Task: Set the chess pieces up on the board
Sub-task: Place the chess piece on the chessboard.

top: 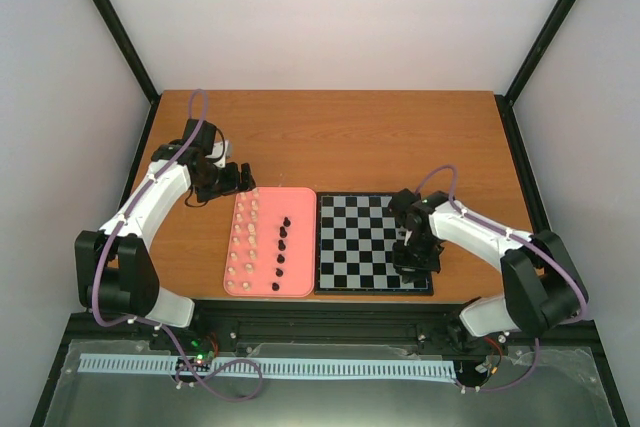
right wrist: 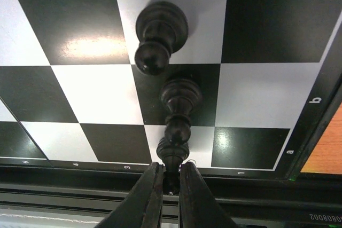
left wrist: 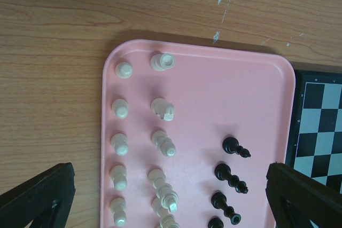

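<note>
The right gripper is pinched narrow on the head of a tall black piece; its long axis runs straight away from the fingertips to a light square of the board, with a black pawn just beyond. The left gripper hangs spread wide over the pink tray; it is the nearer arm to the dark figures lying there.

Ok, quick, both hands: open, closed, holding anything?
Left hand: open, empty, over the pink tray.
Right hand: closed on a black chess piece on the board.
</note>
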### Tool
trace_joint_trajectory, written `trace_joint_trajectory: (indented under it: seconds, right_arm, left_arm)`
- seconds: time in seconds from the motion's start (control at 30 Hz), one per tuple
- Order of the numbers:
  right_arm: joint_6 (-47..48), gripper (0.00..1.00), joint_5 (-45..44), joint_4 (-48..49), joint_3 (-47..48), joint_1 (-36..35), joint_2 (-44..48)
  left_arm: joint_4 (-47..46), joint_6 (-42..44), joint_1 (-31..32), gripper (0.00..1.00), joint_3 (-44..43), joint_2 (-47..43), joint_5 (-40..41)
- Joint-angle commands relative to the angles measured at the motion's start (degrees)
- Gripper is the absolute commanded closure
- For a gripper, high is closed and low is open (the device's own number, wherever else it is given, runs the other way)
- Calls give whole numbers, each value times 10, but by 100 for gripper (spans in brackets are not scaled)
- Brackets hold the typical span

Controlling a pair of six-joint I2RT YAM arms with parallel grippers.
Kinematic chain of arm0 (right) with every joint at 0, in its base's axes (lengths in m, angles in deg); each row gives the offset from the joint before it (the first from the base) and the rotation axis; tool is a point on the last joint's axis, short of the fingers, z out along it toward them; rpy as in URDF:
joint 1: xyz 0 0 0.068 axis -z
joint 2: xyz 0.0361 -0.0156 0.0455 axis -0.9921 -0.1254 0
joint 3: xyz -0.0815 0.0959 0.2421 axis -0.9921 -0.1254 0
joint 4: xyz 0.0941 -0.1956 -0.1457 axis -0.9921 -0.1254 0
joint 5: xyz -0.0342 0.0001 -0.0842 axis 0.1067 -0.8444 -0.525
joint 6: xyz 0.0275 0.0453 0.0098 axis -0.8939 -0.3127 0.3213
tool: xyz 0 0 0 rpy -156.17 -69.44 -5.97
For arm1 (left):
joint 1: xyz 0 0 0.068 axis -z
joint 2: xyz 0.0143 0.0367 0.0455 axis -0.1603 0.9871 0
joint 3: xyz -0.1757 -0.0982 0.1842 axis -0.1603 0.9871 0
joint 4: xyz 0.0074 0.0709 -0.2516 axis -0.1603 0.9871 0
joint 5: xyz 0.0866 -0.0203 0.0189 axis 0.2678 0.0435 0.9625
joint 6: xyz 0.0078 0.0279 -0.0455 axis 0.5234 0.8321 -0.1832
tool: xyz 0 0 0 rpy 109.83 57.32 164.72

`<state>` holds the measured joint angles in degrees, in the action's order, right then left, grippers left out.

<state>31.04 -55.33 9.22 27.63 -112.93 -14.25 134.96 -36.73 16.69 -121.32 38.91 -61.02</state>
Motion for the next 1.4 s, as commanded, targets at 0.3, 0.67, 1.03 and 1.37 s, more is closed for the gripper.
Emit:
trace_joint_trajectory:
  seconds: [0.3, 0.67, 1.03, 1.37]
  right_arm:
    - [-9, 91, -1, -8, -8, 4, 22]
    - [-12, 90, -3, -14, -11, 4, 32]
    - [-9, 83, -3, -12, -11, 4, 30]
    - [-5, 78, 1, -19, -3, 4, 36]
  left_arm:
    - [-4, -1, 2, 0, -9, 3, 2]
    - [-5, -2, 2, 0, -9, 4, 2]
    - [-5, -2, 1, 0, -9, 3, 2]
    - [-4, -2, 2, 0, -12, 8, 1]
